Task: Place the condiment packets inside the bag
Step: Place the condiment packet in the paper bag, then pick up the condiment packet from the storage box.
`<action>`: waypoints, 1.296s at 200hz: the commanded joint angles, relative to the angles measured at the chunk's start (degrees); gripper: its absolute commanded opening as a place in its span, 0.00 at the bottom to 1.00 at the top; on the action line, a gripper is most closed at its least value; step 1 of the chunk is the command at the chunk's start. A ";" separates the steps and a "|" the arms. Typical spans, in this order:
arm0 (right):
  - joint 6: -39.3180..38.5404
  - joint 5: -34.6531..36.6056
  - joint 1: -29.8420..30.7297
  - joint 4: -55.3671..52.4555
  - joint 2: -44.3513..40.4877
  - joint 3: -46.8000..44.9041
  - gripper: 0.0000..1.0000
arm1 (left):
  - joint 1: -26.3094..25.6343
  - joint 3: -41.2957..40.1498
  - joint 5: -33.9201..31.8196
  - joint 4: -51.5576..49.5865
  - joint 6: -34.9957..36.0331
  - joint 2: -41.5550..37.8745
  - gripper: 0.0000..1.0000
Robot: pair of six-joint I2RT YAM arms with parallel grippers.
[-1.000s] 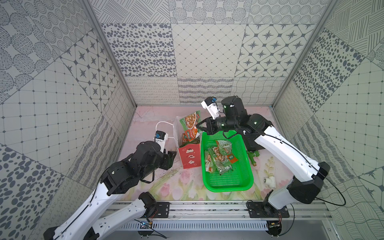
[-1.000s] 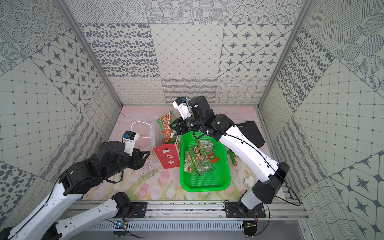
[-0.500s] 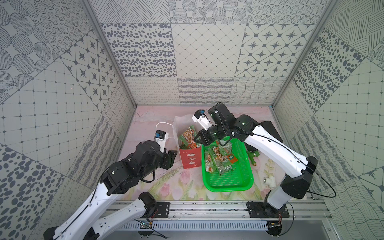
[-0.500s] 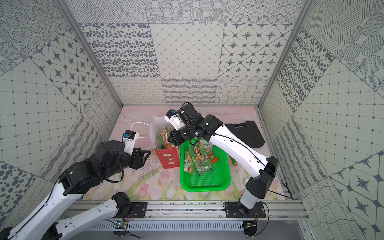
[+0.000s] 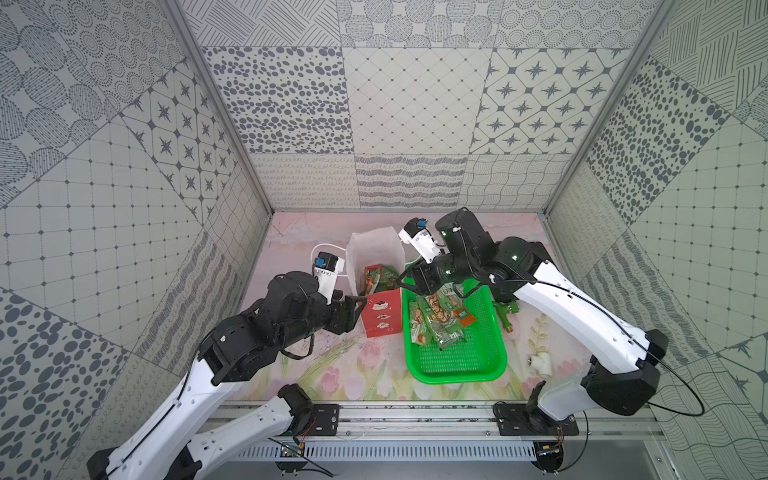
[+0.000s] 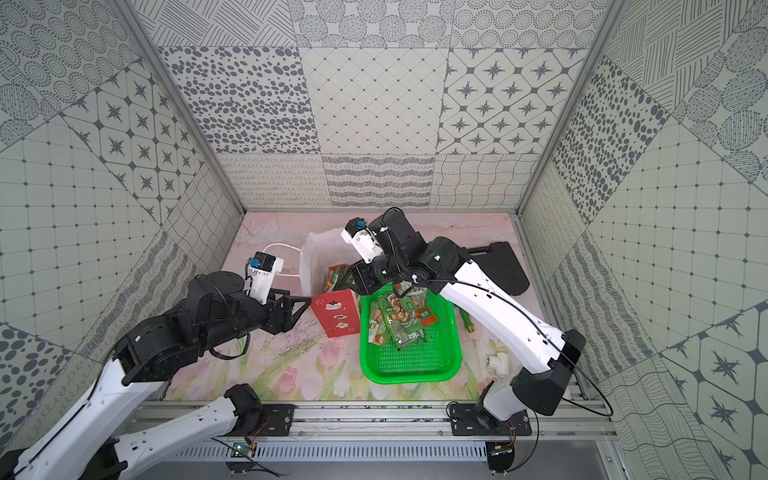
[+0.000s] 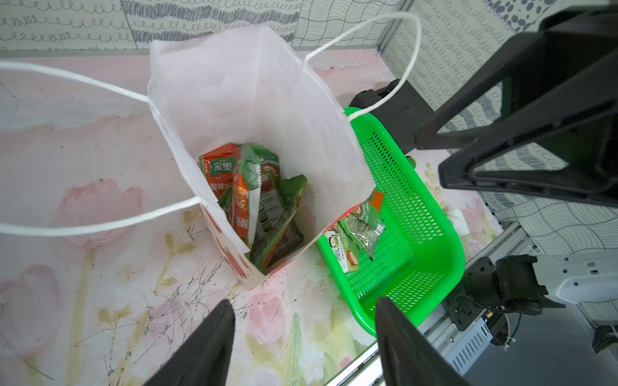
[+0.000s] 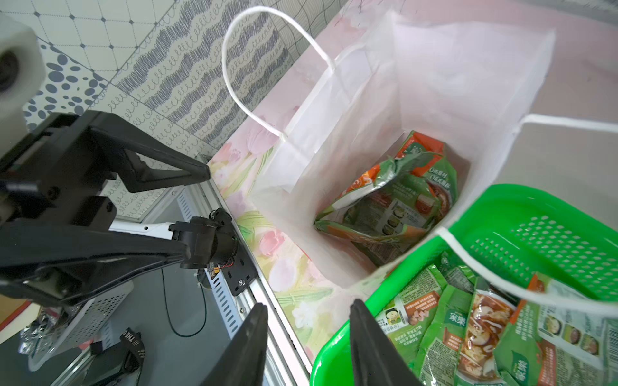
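The bag [image 5: 376,257] [image 6: 320,257] stands upright left of the green basket, white above and red below. Several condiment packets [image 7: 257,194] [image 8: 394,200] lie inside the bag. More packets [image 5: 436,320] [image 6: 395,320] [image 8: 468,334] are piled in the basket's far half. My right gripper [image 8: 309,304] [image 5: 409,278] hovers open and empty over the seam between bag and basket. My left gripper [image 7: 304,302] [image 5: 357,301] is open and empty, close to the bag's left side, with neither finger on the bag.
The green mesh basket [image 5: 457,374] [image 7: 431,234] touches the bag's right side. One white cord handle [image 8: 501,280] drapes over the basket. A black case [image 6: 498,266], a small green object [image 5: 509,316] and a white fitting [image 5: 539,365] lie to the right.
My right gripper lowered a packet into the bag, opened and let it go, then drew back toward the basket. My left gripper opened wider.
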 commanded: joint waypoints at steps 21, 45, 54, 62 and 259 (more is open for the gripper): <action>2.96 9.49 -2.32 6.87 -10.38 -11.09 0.54 | -1.02 2.42 9.44 4.92 -1.50 3.05 0.75; 4.96 14.83 -5.26 9.58 -17.49 -19.49 0.65 | -2.95 4.08 8.79 5.32 -1.64 5.30 0.80; 5.78 16.36 -6.69 10.37 -20.24 -22.57 0.69 | -4.04 4.88 8.27 5.39 -1.84 6.48 0.83; 6.40 17.99 -7.95 11.01 -22.57 -25.21 0.72 | -5.18 5.72 7.69 5.49 -2.10 7.60 0.87; 12.25 39.75 -22.20 25.46 -54.82 -68.55 0.97 | -23.15 17.98 4.96 12.06 -18.28 42.14 0.93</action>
